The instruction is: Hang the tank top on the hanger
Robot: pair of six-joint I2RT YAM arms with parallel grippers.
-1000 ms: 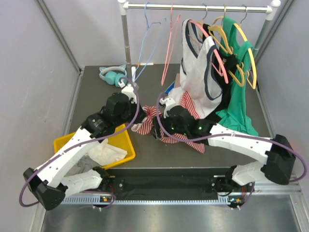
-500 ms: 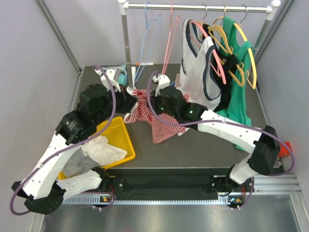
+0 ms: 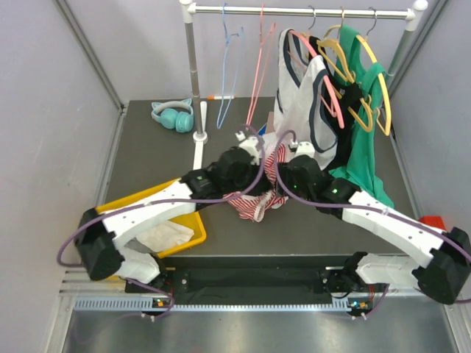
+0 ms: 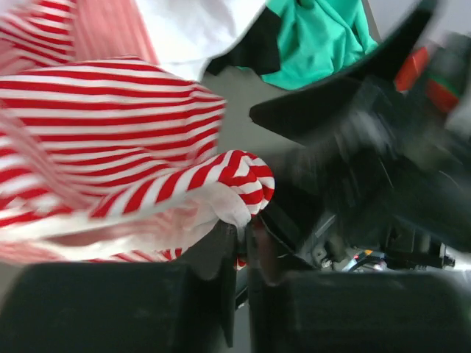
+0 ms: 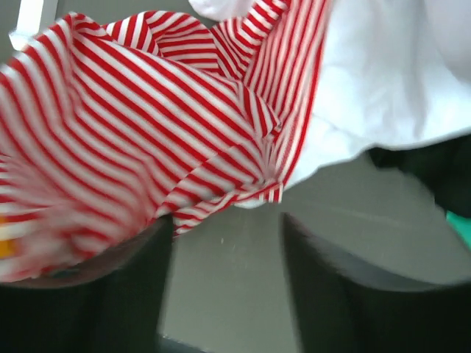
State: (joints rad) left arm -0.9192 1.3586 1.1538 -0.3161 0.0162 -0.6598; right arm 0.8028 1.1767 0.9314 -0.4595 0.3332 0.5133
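Shifting right together — left gripper (image 4: 241, 232) pinching limp tank top (image 4: 110, 110) edge, right gripper (image 5: 227, 250) gaping, empty — better taking a strap.

This is a robotics lab test cell, not a home or a shop. Two white-and-black robot arms, the left arm (image 3: 147, 212) and the right arm (image 3: 390, 224), are bolted to a slotted aluminium rail (image 3: 243, 302) at the near edge of a dark table (image 3: 140, 158). Plain grey panels (image 3: 44, 95) in metal framing box the table in. A clothes rail (image 3: 294, 10) carries the hanger (image 3: 255, 77) and a few garments. The tank top (image 3: 254, 206) is bunched between the arms. A yellow bin (image 3: 195, 224) and teal headphones (image 3: 173, 116) sit on the table.
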